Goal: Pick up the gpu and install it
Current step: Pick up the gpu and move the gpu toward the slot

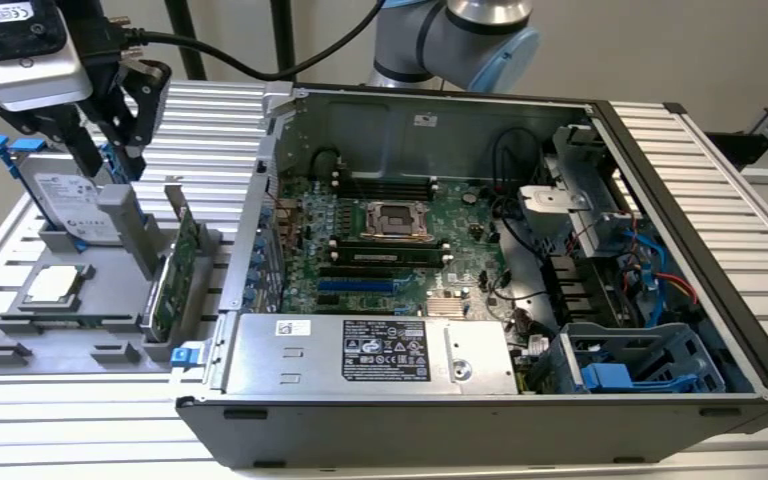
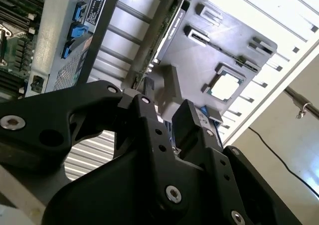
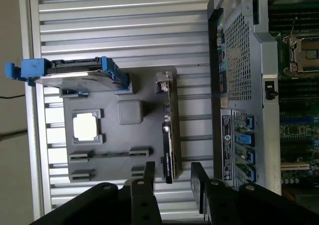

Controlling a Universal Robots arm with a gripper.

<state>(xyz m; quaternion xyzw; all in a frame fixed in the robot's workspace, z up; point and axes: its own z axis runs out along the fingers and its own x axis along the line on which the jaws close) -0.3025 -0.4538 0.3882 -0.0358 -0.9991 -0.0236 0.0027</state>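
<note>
The gpu (image 1: 175, 272) is a green card standing on edge in a slot of the grey holder tray (image 1: 91, 335), at the exterior view's left beside the open computer case (image 1: 704, 250). In both wrist views it appears edge-on as a thin dark strip, gpu (image 3: 169, 130) and gpu (image 2: 164, 35). My gripper (image 1: 115, 160) hangs above the far end of the tray, higher than the card and apart from it. Its black fingers (image 3: 149, 182) stand open with nothing between them, and the gripper (image 2: 164, 116) lines up roughly with the card's length.
On the tray also stand a silver hard drive (image 1: 71, 205) in a blue frame and a square CPU chip (image 1: 57, 285). The case holds the motherboard (image 1: 371, 240) with blue slots (image 1: 357, 285), a power supply (image 1: 357, 350) and cables. The case wall (image 3: 234, 85) runs close alongside the tray.
</note>
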